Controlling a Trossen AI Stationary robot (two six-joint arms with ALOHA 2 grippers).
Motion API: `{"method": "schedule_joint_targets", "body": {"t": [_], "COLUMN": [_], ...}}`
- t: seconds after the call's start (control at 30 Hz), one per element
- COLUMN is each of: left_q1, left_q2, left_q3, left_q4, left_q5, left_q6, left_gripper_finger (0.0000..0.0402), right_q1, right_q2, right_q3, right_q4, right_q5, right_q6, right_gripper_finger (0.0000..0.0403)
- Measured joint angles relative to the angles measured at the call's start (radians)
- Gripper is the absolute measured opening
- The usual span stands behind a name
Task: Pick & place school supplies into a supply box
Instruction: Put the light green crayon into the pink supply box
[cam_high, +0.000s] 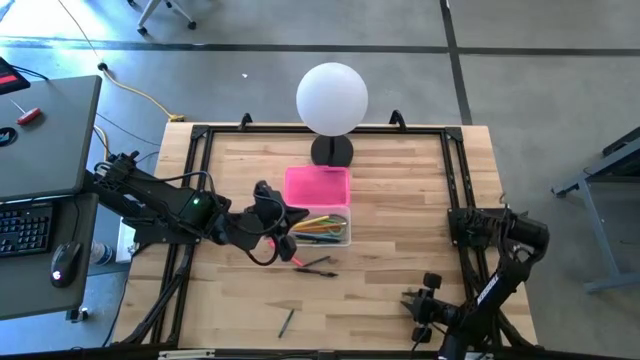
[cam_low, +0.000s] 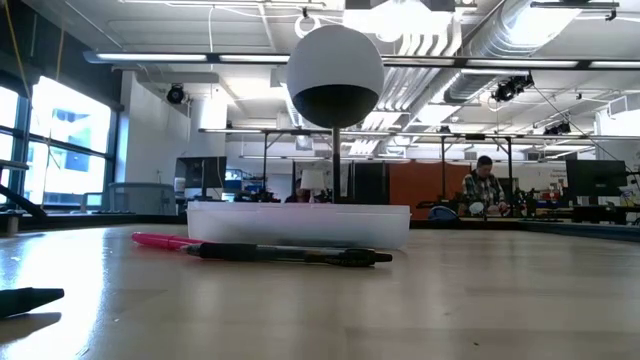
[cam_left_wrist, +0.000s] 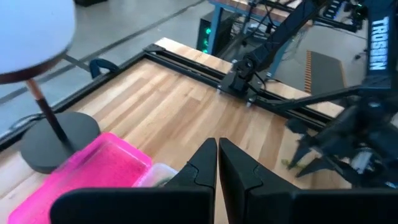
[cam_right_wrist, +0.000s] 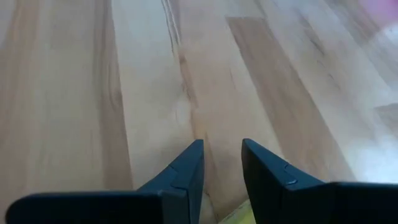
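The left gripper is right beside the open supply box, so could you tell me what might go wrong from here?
1. The left gripper hangs at the supply box, jaws nearly shut; it could nudge the box.
2. Pens in the box lie angled, so they might hinder the pink lid.
3. A black pen, pink pen and dark pen remain outside.

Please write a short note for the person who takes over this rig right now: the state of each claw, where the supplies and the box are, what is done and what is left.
Left claw: shut, nothing visible between its fingers, at the left end of the supply box.
Right claw: open, moving low over the wood near the table's front right, a yellow-green item at its fingers.
Box: mid-table, open, in front of the globe lamp; its pink lid lies right behind it.
Done: several coloured pens and pencils lie in the box.
Left: a pink pen and a black pen just in front of the box, and one dark pen near the front edge.
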Motion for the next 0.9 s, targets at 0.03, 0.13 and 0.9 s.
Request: {"method": "schedule_joint_targets", "body": {"t": [0.03, 0.13, 0.9], "left_q1": [0.000, 0.000, 0.000], "left_q2": [0.000, 0.000, 0.000], "left_q3": [0.000, 0.000, 0.000], "left_q4": [0.000, 0.000, -0.007], "left_q5": [-0.013, -0.038, -0.027], "left_q6": [0.000, 0.000, 0.000], "left_gripper_finger": [0.0046, 0.0046, 0.0046], "right_q1": [-0.001, -0.003, 0.063], "right_q2": [-0.025, -0.120, -0.270], "right_q3": [0.015, 0.071, -0.193], "right_q4": [-0.038, -0.189, 0.103], "right_q5": [0.014, 0.028, -0.132], "right_q6": [-0.025, -0.031, 0.114], "right_gripper_finger": [0.0087, 0.0087, 0.0087]}}
